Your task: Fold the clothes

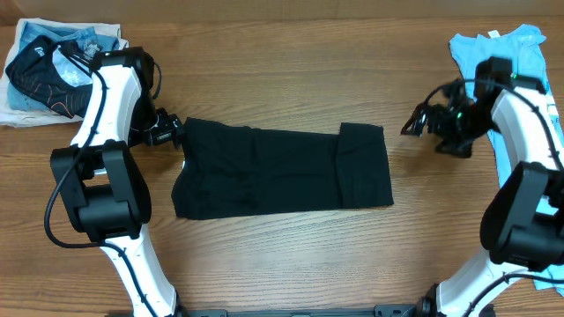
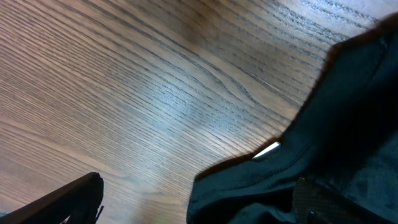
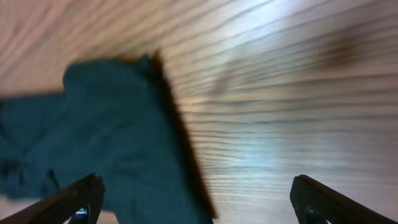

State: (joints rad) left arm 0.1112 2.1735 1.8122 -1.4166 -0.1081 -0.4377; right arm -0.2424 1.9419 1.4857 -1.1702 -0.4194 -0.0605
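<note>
At the centre of the wooden table [image 1: 291, 260], with the black T-shirt [image 1: 282, 172] lying as a long strip, your left gripper [image 1: 174, 132] gaping at its left edge and your right gripper [image 1: 414, 123] wide, empty and clear, pinch the hem squarely before folding across.

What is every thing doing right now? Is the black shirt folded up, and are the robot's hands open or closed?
black T-shirt: folded into a long flat strip, right end flapped over.
left gripper: open, at the shirt's left edge.
right gripper: open, empty, apart from the shirt.
light blue T-shirt: lying loose, partly hidden.
black garment with orange lines: crumpled in a heap.
</note>
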